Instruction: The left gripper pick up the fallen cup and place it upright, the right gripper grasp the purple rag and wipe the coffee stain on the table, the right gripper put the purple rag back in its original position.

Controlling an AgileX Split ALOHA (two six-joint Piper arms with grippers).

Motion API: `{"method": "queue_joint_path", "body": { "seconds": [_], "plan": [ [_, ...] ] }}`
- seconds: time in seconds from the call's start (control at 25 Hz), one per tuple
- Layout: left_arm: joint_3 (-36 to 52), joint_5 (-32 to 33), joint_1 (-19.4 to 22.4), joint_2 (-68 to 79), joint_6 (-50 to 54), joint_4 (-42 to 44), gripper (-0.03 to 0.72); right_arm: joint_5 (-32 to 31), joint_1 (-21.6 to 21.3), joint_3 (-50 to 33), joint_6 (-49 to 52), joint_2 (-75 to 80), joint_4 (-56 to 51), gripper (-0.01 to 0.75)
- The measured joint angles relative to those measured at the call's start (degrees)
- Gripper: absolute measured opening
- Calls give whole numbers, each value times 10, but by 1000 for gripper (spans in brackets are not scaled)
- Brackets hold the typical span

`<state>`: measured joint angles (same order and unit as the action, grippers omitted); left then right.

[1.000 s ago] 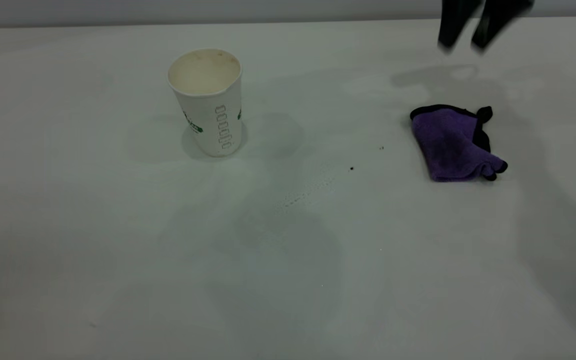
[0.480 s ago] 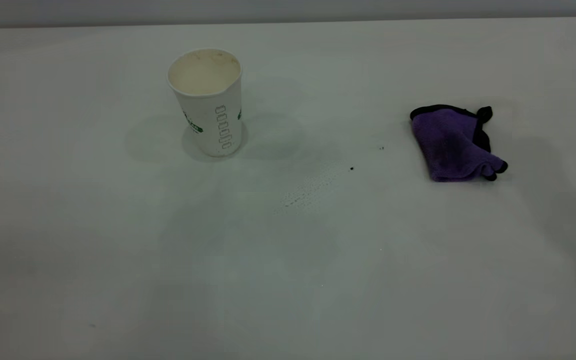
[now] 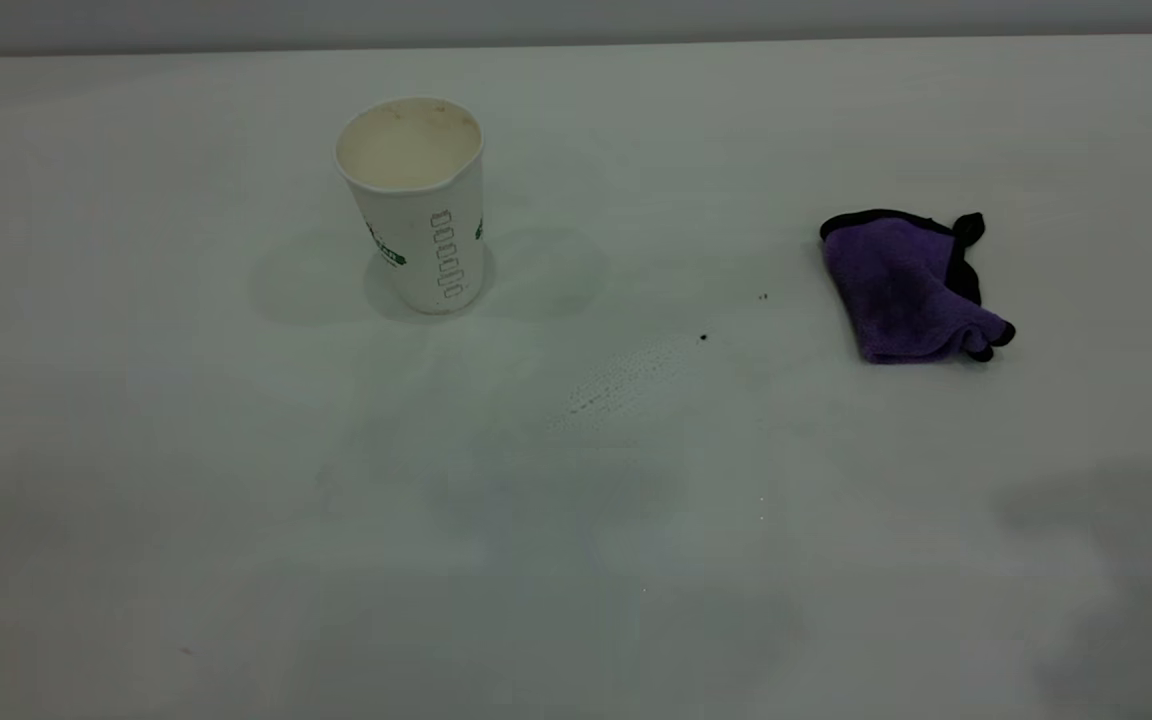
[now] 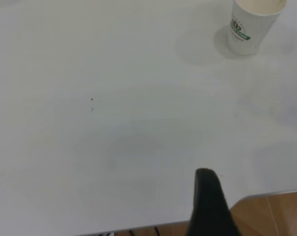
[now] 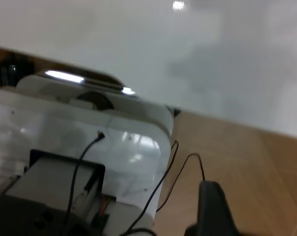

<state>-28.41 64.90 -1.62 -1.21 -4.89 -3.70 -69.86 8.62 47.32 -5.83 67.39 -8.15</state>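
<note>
**A:** Biggest thing first: the table [image 3: 236,520], a plain white surface running across the whole exterior view. And our landmark, the cup [image 3: 416,205], is up on its base, mouth open to the top, cream inside, green lettering on the wall!

**B:** Standing straight, nothing touching it. Over to the cup's right-arm side, well apart from it, there's the purple rag [image 3: 906,290], bunched up flat on the table with its black edging curling at the corners.

**A:** The arms?

**B:** Neither shows in the exterior view. The left gripper [image 4: 210,206] is only a black tip in its own wrist camera, hanging by the table's edge with the wooden floor [image 4: 271,216] under it and the cup [image 4: 254,22] well away across the table. Apart or together? I cannot tell.

**A:** And the right gripper [image 5: 215,211]?

**B:** Same story: one dark tip over wooden floor, past the table's edge, beside a white housing [image 5: 89,147] with black cables [image 5: 180,172]. No cup in its camera, so I can't place it from the cup, and I cannot tell whether that claw is spread or closed.

**A:** Smaller now!

**B:** A faint speckled smear [image 3: 616,385] between cup and rag, a bit nearer the camera than the cup's base. Smallest: two dark specks [image 3: 703,337], past the smear on the rag's side of the cup.
</note>
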Motion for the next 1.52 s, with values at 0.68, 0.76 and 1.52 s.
{"method": "queue_joint_path", "body": {
  "seconds": [0.68,0.76,1.52],
  "plan": [
    [0,0,0,0,0,-1,519,64,0,-200,64,-445,61,471],
    [0,0,0,0,0,-1,519,63,0,-200,65,-484,61,471],
    [0,0,0,0,0,-1,519,52,-26,-200,65,-683,58,471]
  ]
}}
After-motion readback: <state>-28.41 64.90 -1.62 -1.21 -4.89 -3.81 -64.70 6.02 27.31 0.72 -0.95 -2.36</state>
